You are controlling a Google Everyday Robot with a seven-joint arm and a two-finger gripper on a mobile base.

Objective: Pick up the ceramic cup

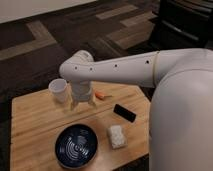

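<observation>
The ceramic cup (58, 90) is small, plain and white. It stands upright at the back left of the wooden table (35, 130). My white arm reaches in from the right, and my gripper (81, 103) hangs down from the wrist just right of the cup, close beside it and well above the table. It does not touch the cup.
A wide dark blue bowl with white lines (76, 145) sits at the table's front. A white textured block (116, 136) lies to its right, and a flat black object (124, 112) behind that. A small orange item (101, 95) lies right of the gripper. Dark carpet surrounds the table.
</observation>
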